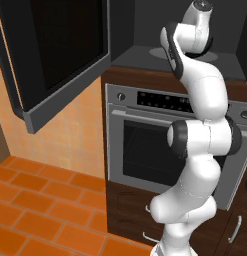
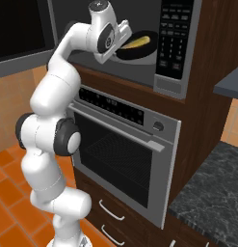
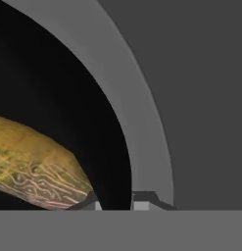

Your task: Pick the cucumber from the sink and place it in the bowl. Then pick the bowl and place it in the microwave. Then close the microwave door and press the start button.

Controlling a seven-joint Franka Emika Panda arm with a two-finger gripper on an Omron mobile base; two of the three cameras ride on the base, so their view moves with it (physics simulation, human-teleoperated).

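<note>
Gripping round black bowl (image 2: 139, 50), ridged yellow cucumber (image 3: 34, 164)

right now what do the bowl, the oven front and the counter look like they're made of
Bowl: matte black, perhaps ceramic or plastic; no shine shows.
Oven front: brushed steel, silver-grey sheen.
Counter: dark polished stone, pale veining, maybe granite.
</note>
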